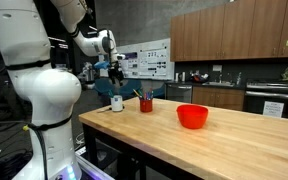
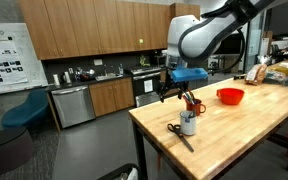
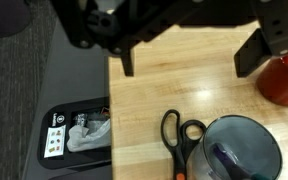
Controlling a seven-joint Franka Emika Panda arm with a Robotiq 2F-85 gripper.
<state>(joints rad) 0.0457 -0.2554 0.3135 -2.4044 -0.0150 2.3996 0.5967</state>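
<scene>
While the red bowl is shown further along the wooden counter in both exterior views, it is not caught by the wrist view. By the wrist view, a black bin with a white label is shown on the floor, just beside the counter edge. The scissors, with black handles, are seen clearly from the wrist. In an exterior view the scissors are seen lying flat near the counter end. In an exterior view the pale cup is made out at that place, and so are the scissors. The pale cup is placed just beside the scissor handles, and pens are held in it. A red cup, also with pens, is set close by it.

The fingers are spread wide apart, and nothing is gripped or touched by them. They are seen in the air above the counter end, with the scissors and the pale cup below them and a little to the side. From the wrist, bare wood is seen between the two fingers.
</scene>
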